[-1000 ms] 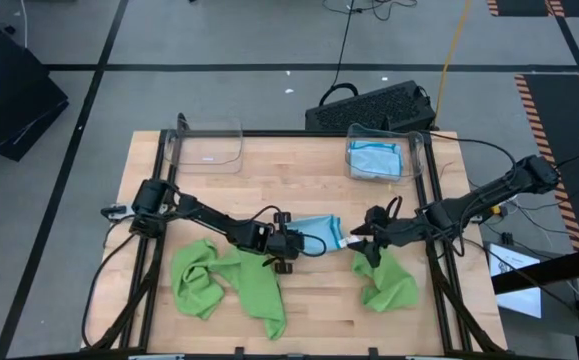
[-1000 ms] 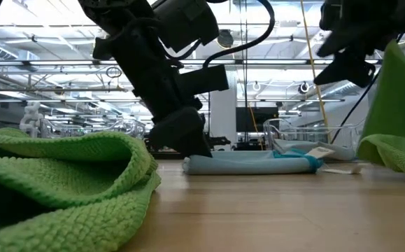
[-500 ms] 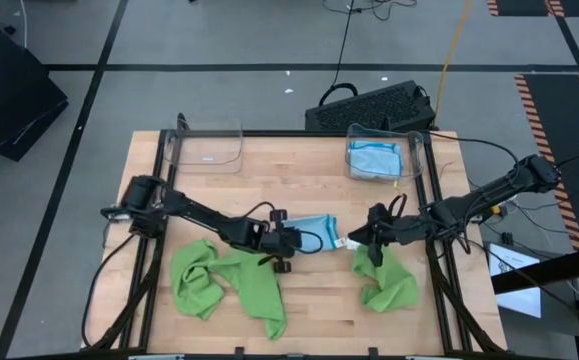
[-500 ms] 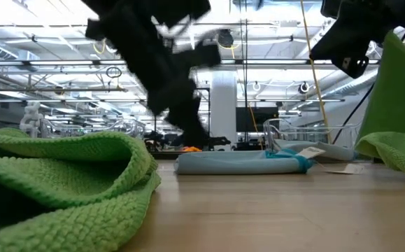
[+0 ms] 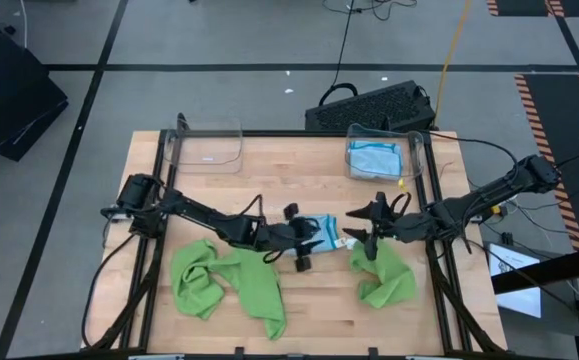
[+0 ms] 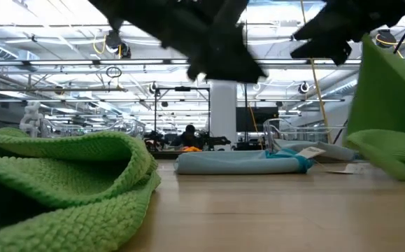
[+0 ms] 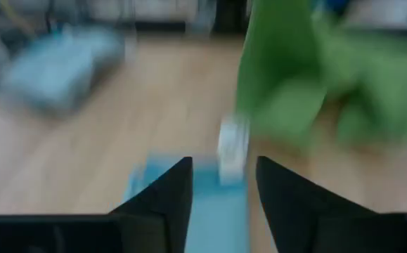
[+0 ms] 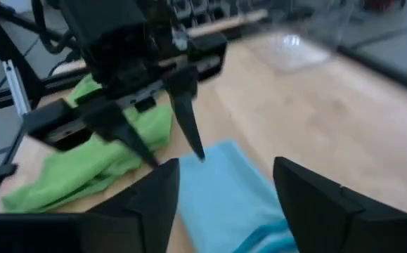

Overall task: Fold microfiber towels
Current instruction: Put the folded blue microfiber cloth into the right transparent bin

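A folded light blue microfiber towel [image 5: 324,230] lies flat on the wooden table's middle, its white tag [image 6: 315,152] at the right end. My left gripper [image 5: 301,240] hovers open well above the towel's middle, clear of it in the low view [image 6: 223,63]. My right gripper [image 5: 361,232] stands open above the towel's right end [image 8: 224,197], also raised [image 6: 321,38]. One crumpled lime green towel [image 5: 224,280] lies near left, another [image 5: 387,280] near right under the right arm.
An empty clear bin [image 5: 207,146] stands at the far left of the table. A second clear bin [image 5: 379,157] at the far right holds folded blue towels. Bare wood shows between the bins and the blue towel.
My left gripper has lifted off the blue towel's left end, where it stood pressed down a second ago. It has risen and tipped up toward level. The towel stays folded on the table, shifted slightly left. My right gripper has turned about its own line, rising and shifting slightly.
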